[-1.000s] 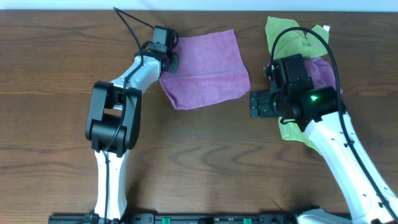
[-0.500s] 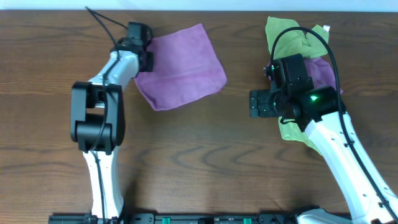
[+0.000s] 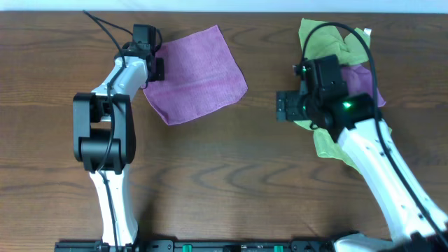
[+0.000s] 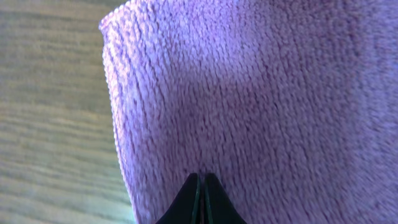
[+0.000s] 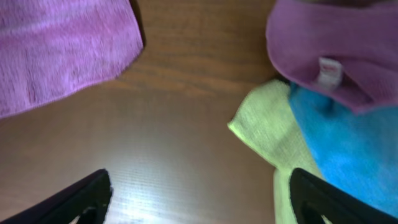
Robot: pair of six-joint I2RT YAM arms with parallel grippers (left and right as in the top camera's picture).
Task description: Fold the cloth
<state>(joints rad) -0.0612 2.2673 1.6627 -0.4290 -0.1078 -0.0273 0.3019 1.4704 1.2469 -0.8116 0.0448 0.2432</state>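
The mauve cloth (image 3: pixel 196 73) lies flat on the table at the back left of centre, tilted like a diamond. My left gripper (image 3: pixel 155 66) is shut on top of the cloth's left edge. In the left wrist view the cloth (image 4: pixel 261 93) fills most of the frame and the closed fingertips (image 4: pixel 202 180) press on it. My right gripper (image 3: pixel 285 107) is open and empty, above bare table to the right of the cloth. The right wrist view shows the cloth's corner (image 5: pixel 62 50) at the upper left, with the open jaws (image 5: pixel 199 199) over wood.
A pile of other cloths lies at the back right under the right arm: green (image 3: pixel 325 42), purple with a small white tag (image 5: pixel 329 50), and blue (image 5: pixel 348 143). The wooden table (image 3: pixel 224 175) extends in front.
My left gripper has dragged the cloth leftward across the table. My right gripper has shifted slightly up and left.
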